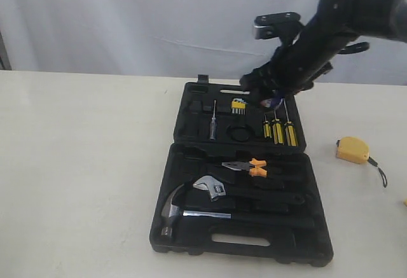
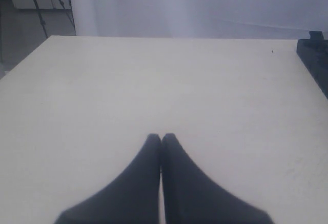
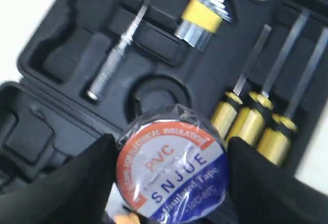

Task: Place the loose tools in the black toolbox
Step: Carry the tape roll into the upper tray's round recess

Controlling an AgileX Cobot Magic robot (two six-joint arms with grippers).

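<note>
The black toolbox lies open in two halves on the table. My right gripper hangs over its far half, shut on the tape roll, whose red, white and blue label faces the wrist camera; a round recess lies just below it. Orange-handled pliers rest in the near half. The yellow tape measure sits on the table right of the case. My left gripper is shut and empty above bare table. The knife-like tool is almost out of view.
A hammer and wrench fill the near half. Three yellow-handled screwdrivers, a bit holder and a steel driver sit in the far half. A corner of the case shows in the left wrist view.
</note>
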